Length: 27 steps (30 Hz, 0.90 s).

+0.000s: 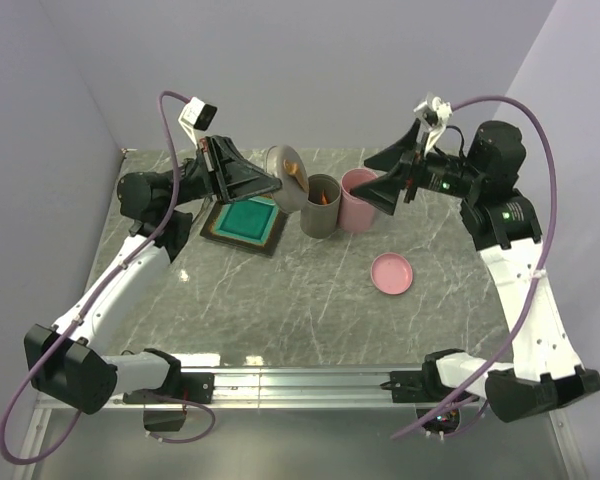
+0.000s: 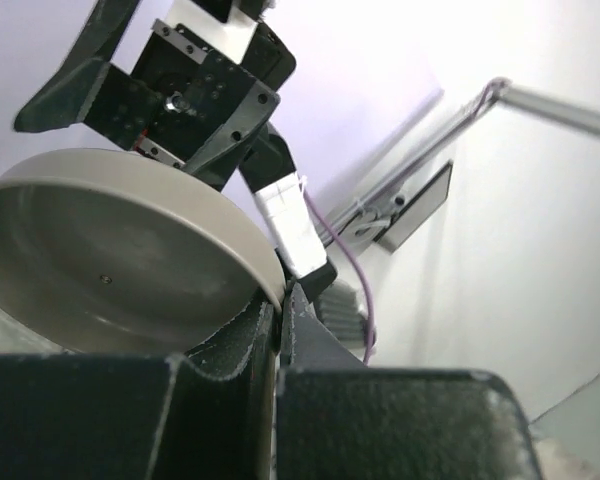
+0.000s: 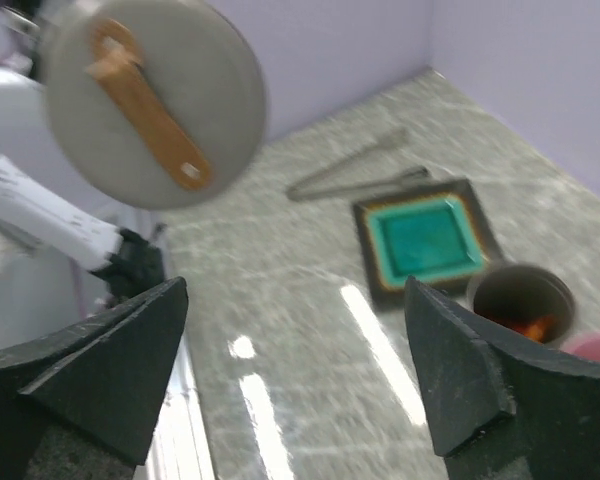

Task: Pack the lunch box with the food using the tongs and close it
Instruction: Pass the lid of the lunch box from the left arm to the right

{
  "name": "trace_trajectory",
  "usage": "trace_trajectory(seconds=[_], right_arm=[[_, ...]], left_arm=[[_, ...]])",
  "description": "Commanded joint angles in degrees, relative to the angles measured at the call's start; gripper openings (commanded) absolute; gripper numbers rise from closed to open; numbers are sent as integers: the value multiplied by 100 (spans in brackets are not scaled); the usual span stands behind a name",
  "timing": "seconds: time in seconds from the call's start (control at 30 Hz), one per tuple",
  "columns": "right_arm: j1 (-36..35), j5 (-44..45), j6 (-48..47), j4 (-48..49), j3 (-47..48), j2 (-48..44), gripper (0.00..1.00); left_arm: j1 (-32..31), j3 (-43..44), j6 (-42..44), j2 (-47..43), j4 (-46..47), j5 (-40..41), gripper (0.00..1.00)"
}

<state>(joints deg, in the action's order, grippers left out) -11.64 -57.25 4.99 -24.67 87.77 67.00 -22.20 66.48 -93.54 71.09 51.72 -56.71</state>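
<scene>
Tongs lying flat beyond the plate, well apart from both grippers | food sitting in the grey tub | left gripper clamping the grey lid by its rim, holding it aloft beside the tub | right gripper hovering by the pink tub, jaws gaping wide, gripping nothing.

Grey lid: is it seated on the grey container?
No: the left gripper holds the grey lid by its rim, raised and tilted off the open grey container.
</scene>
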Motion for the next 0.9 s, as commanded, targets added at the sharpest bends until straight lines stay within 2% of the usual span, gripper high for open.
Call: trace_trajectory(seconds=[0.0, 0.1, 0.33, 0.4, 0.63, 0.73, 0.87], right_arm=[[-66, -795, 1027, 1313, 434, 364, 92], [-75, -963, 2326, 2253, 513, 681, 86], [-286, -858, 4491, 4659, -66, 972, 77], [-339, -770, 4999, 5092, -145, 1060, 75], [-769, -506, 5960, 7129, -515, 1262, 63], [-1007, -471, 6031, 7405, -690, 1385, 60], [-1095, -260, 5567, 7170, -796, 1403, 57]], left_arm=[[136, 129, -691, -95, -259, 476, 0], [145, 242, -877, -69, -487, 599, 0], [154, 603, -886, 80, -883, 661, 0], [137, 638, -868, 142, -953, 670, 0], [110, 884, -850, 300, -813, 670, 0], [101, 920, -859, 300, -760, 652, 0], [31, 946, -789, 248, -699, 600, 0]])
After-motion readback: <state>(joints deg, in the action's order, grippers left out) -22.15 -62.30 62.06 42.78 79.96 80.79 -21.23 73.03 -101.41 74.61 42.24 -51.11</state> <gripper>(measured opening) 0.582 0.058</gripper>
